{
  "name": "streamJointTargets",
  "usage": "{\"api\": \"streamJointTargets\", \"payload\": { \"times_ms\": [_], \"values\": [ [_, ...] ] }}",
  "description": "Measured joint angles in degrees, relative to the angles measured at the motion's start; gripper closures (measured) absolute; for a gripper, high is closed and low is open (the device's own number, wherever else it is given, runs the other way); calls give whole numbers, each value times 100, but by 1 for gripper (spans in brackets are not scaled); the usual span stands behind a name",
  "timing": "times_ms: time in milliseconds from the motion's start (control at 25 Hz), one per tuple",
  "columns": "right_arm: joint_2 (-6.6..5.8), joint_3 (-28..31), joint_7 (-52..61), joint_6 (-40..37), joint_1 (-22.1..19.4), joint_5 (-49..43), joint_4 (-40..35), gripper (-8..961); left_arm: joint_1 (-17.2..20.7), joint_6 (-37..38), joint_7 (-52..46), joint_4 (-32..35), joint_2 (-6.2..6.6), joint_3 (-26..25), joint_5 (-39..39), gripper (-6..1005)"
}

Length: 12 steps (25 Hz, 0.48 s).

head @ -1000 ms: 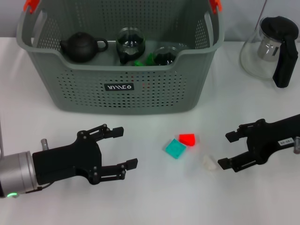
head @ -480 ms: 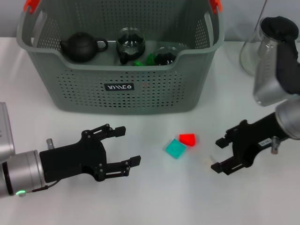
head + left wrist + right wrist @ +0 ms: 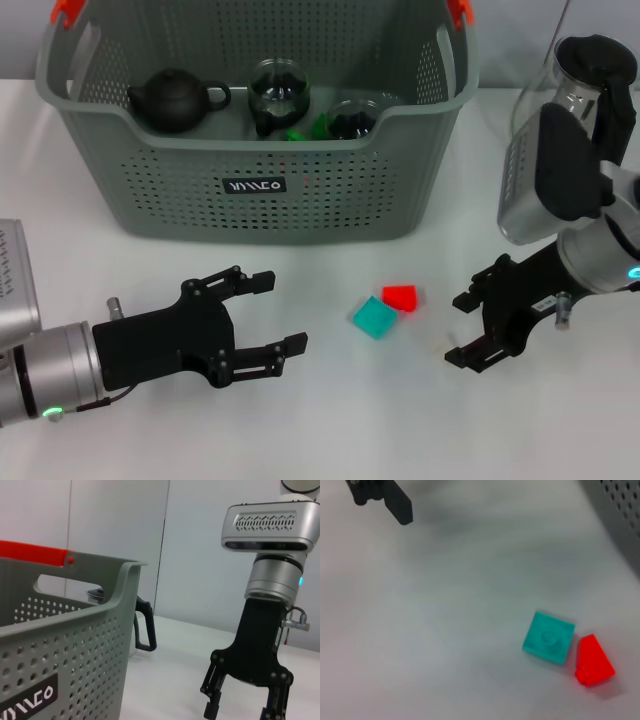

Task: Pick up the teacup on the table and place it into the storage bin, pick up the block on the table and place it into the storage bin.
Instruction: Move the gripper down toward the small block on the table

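On the white desk (image 3: 330, 420), the storage bin (image 3: 260, 190) stands at the far side, holding a dark teapot (image 3: 175, 98), two dark glass vessels (image 3: 278, 92) and some green pieces. Near the middle of the desk, in front of the bin, a teal block (image 3: 374, 318) lies just beside a red block (image 3: 400, 297) on its right; the right wrist view shows the pair side by side. The right gripper (image 3: 468, 328) hangs just right of the blocks, jaws released and spread, grasping nothing, with a small pale object barely visible at its near fingertip. The left gripper (image 3: 272, 313) sits low at the near left, also released and empty. A glass pitcher (image 3: 585, 100) with a black handle stands at the far right.
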Motion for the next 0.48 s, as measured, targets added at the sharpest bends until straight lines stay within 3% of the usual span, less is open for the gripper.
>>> {"api": "streamJointTargets", "payload": {
  "times_ms": [480],
  "values": [
    [9, -486, 246, 395, -49, 37, 92, 185, -6, -82, 0, -25, -1, -58, 0, 141]
  ]
}}
